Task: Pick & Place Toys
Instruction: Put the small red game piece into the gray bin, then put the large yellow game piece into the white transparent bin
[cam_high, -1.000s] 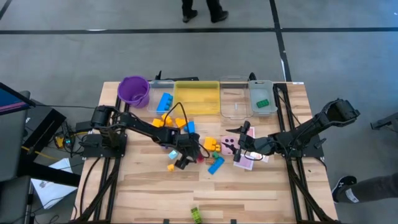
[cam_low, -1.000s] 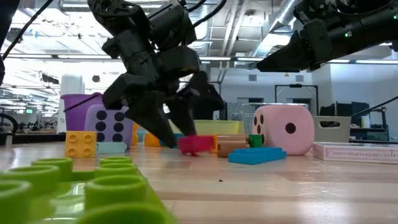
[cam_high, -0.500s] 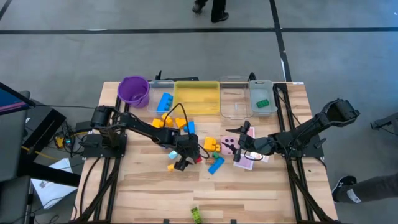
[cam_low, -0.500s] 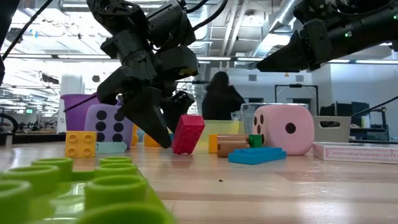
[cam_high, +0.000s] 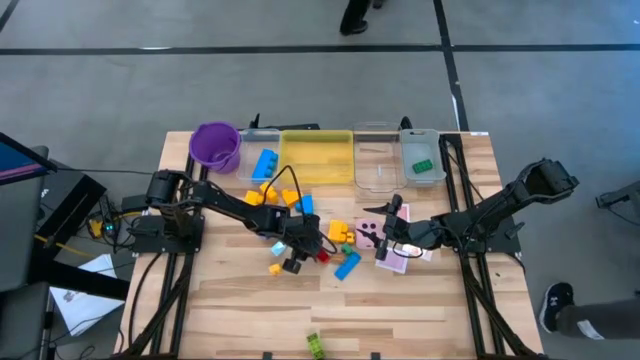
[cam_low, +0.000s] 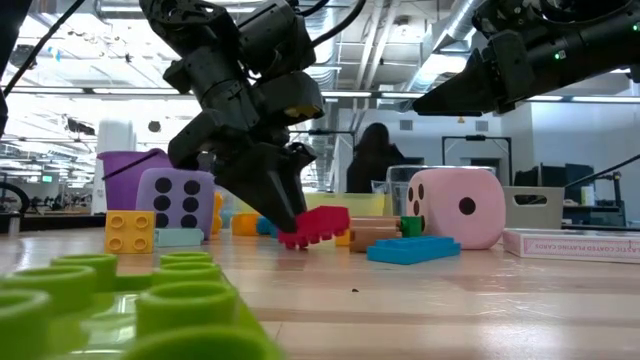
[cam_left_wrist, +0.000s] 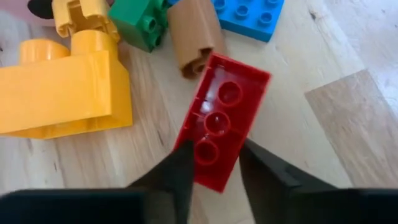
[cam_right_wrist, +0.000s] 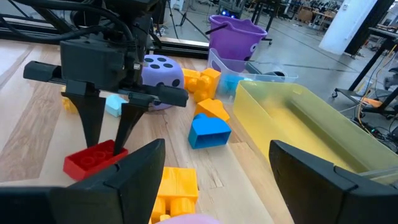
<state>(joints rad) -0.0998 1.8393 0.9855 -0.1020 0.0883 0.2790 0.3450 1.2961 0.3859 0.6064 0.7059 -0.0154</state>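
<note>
Left pincer (cam_left_wrist: 211, 165) now closed on red block (cam_left_wrist: 219, 119), earlier tilted beside wide fingers; block lifted at one end off worktop (cam_low: 450, 300). Right pincer (cam_right_wrist: 214, 165) unchanged, wide, empty.

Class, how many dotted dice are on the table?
2. The purple dotted die sits behind the small yellow plastic block; the pink dotted die sits behind the flat blue plastic block. Others may be hidden.
</note>
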